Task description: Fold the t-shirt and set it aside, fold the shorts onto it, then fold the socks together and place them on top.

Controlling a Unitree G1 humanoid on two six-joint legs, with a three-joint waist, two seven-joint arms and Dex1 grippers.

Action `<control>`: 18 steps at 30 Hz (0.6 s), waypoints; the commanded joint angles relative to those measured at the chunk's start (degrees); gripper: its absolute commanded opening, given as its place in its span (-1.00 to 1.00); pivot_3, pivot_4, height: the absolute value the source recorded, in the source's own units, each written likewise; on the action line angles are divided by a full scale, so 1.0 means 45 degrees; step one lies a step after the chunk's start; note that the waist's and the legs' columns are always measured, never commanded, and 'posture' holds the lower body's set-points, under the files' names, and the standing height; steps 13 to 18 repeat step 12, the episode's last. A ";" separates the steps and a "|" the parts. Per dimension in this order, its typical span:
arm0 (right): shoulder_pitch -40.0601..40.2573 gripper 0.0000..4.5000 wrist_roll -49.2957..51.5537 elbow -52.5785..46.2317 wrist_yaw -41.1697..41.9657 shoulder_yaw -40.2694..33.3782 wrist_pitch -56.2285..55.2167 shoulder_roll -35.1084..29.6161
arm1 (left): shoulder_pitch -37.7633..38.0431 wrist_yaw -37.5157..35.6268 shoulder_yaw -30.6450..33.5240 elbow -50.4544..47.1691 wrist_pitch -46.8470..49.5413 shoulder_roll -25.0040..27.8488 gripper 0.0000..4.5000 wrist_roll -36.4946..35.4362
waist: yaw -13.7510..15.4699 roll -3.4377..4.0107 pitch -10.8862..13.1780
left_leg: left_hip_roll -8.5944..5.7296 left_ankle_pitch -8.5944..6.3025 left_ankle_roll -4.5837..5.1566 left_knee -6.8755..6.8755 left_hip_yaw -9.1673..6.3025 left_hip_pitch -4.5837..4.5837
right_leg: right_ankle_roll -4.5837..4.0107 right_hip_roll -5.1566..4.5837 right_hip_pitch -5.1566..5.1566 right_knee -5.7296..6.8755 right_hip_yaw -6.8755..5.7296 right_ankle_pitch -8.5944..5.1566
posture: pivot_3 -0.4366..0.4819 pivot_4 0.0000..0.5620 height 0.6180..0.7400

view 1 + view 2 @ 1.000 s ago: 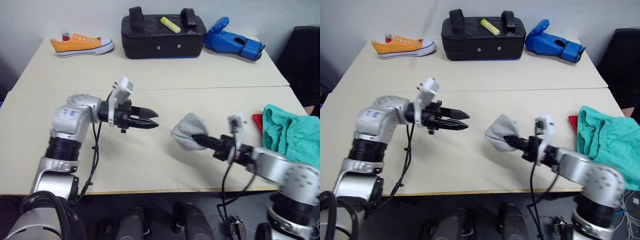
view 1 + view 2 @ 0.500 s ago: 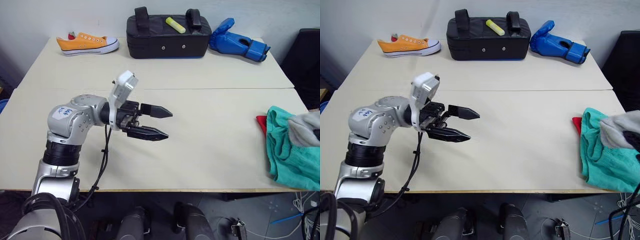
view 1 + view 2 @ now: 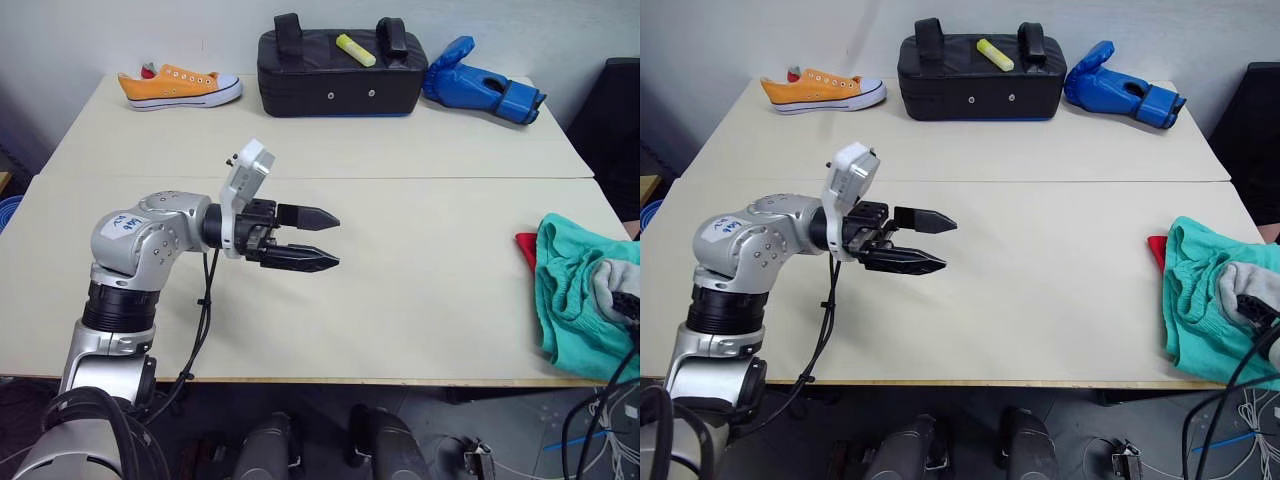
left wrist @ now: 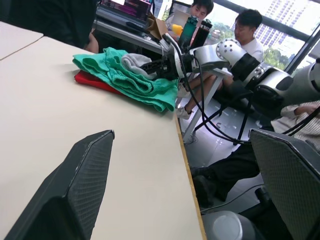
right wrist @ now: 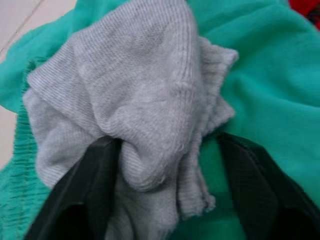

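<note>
The grey socks [image 5: 145, 105] lie bundled on top of the teal shorts [image 3: 572, 290] at the table's right edge. A red strip of the t-shirt [image 3: 524, 244] sticks out from under the shorts. My right gripper [image 5: 167, 145] is open, one finger on each side of the sock bundle, with teal cloth showing between the socks and one finger. In the left wrist view the same pile shows, socks [image 4: 135, 62] uppermost. My left gripper [image 3: 337, 240] hovers open and holds nothing over the left middle of the table.
Along the far edge of the table [image 3: 400, 200] sit an orange sneaker [image 3: 180, 85], a black bag [image 3: 338, 72] with a yellow marker [image 3: 355, 48] on it, and a blue glove [image 3: 485, 88]. People [image 4: 245, 30] sit beyond the table's right side.
My right gripper carried the socks from the table's middle to the shorts at the right edge, and its fingers have spread. My left gripper opened wider.
</note>
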 commanded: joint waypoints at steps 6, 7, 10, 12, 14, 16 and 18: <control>0.6365 0.97 -0.4845 -0.2205 0.8853 -0.3780 -0.1551 -0.3345 | 0.0251 -0.0397 0.1779 0.0097 0.1133 0.1357 1.00 -0.1707 | 0.0134 0.0033 0.0004 | 0.0002 -0.0006 -0.0007 -0.0005 -0.0009 0.0007 | 0.0024 0.0017 0.0004 -0.0011 -0.0005 -0.0018 | -0.05 -0.47 1.00; 0.6906 0.97 -0.5441 -0.2037 0.9936 -0.4303 -0.2072 -0.3513 | 0.0171 -0.0338 0.1907 0.0288 0.1145 0.1424 1.00 -0.1752 | 0.0132 0.0027 0.0002 | 0.0003 -0.0010 -0.0011 -0.0005 -0.0008 0.0007 | 0.0026 0.0019 0.0007 -0.0017 -0.0004 -0.0017 | -0.05 -0.47 1.00; 0.7950 0.97 -0.6992 -0.1727 1.2427 -0.5557 -0.3405 -0.3776 | -0.0061 -0.0421 0.1969 0.0621 0.1006 0.1625 1.00 -0.1673 | 0.0169 0.0005 0.0009 | 0.0003 -0.0033 -0.0046 -0.0003 -0.0009 0.0009 | 0.0026 0.0016 0.0014 -0.0029 -0.0005 -0.0016 | -0.05 -0.47 1.00; 0.8330 0.97 -0.8030 -0.1333 1.3508 -0.5930 -0.4398 -0.3833 | -0.0073 -0.0686 0.1760 0.0543 0.0608 0.1832 1.00 -0.1411 | 0.0196 0.0004 0.0010 | 0.0003 -0.0035 -0.0050 -0.0004 -0.0013 0.0007 | 0.0024 0.0014 0.0012 -0.0030 -0.0006 -0.0015 | -0.05 -0.47 1.00; 0.8330 0.97 -0.8030 -0.1333 1.3508 -0.5930 -0.4398 -0.3833 | -0.0073 -0.0686 0.1760 0.0543 0.0608 0.1832 1.00 -0.1411 | 0.0196 0.0004 0.0010 | 0.0003 -0.0035 -0.0050 -0.0004 -0.0013 0.0007 | 0.0024 0.0014 0.0012 -0.0030 -0.0006 -0.0015 | -0.05 -0.47 1.00; 0.8330 0.97 -0.8030 -0.1333 1.3508 -0.5930 -0.4398 -0.3833 | -0.0073 -0.0686 0.1760 0.0543 0.0608 0.1832 1.00 -0.1411 | 0.0196 0.0004 0.0010 | 0.0003 -0.0035 -0.0050 -0.0004 -0.0013 0.0007 | 0.0024 0.0014 0.0012 -0.0030 -0.0006 -0.0015 | -0.05 -0.47 1.00; 0.8330 0.97 -0.8030 -0.1333 1.3508 -0.5930 -0.4398 -0.3833 | -0.0073 -0.0686 0.1760 0.0543 0.0608 0.1832 1.00 -0.1411 | 0.0196 0.0004 0.0010 | 0.0003 -0.0035 -0.0050 -0.0004 -0.0013 0.0007 | 0.0024 0.0014 0.0012 -0.0030 -0.0006 -0.0015 | -0.05 -0.47 1.00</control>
